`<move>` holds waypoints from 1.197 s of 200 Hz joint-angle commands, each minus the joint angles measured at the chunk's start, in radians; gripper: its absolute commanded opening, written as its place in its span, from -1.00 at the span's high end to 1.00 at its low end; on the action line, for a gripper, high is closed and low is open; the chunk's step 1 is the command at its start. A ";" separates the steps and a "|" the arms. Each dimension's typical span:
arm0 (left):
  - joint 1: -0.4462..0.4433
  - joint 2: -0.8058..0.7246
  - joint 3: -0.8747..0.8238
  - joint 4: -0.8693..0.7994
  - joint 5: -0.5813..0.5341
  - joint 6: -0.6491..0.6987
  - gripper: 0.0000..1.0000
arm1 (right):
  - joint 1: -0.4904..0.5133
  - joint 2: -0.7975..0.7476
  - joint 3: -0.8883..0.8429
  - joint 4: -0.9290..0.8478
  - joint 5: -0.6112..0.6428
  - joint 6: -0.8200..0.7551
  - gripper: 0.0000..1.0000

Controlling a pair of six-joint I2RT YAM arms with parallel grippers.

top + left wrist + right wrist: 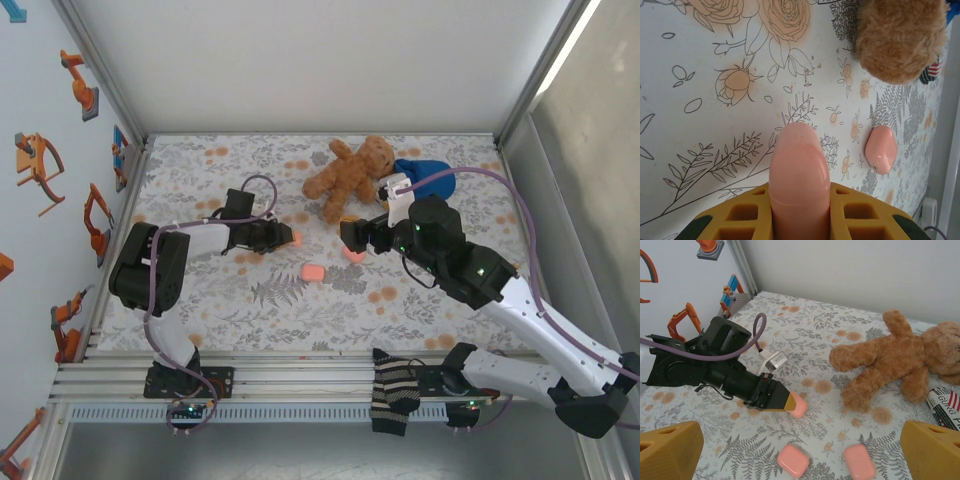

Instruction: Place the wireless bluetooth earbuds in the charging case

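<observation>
Top external view: my left gripper [285, 238] is clamped tight on a pink charging case [296, 239], held low over the middle of the table [250, 300], a little toward its left edge. My right gripper [350, 246] faces it from the right, its jaws spread wide with nothing between them. A second pink case [353, 254] lies on the table right under its fingers. A third pink case [313, 272] lies between my two grippers, slightly closer to the near edge.

From my right wrist, my yellow fingertips [670, 445] sit at the two bottom corners, far apart. The second and third cases lie flat on the table between them, near each other but not touching.

From my left wrist, the gripped case sticks out lengthwise past my yellow pads [860, 215], which press on its two sides.

A teddy bear [347, 175] lies toward the far edge, one leg reaching near my right gripper. A blue bag [425, 180] sits just beside its head.
</observation>
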State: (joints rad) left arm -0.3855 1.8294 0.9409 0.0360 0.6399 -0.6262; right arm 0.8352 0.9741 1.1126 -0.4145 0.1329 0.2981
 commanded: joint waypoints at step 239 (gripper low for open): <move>0.032 -0.393 -0.002 -0.132 -0.189 0.174 -0.12 | -0.049 0.027 0.004 -0.027 0.127 -0.052 -0.99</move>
State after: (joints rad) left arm -0.3656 1.5688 0.9432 -0.0063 0.5488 -0.5499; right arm 0.8154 1.0023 1.1126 -0.4236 0.2039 0.2779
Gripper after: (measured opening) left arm 0.531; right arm 0.995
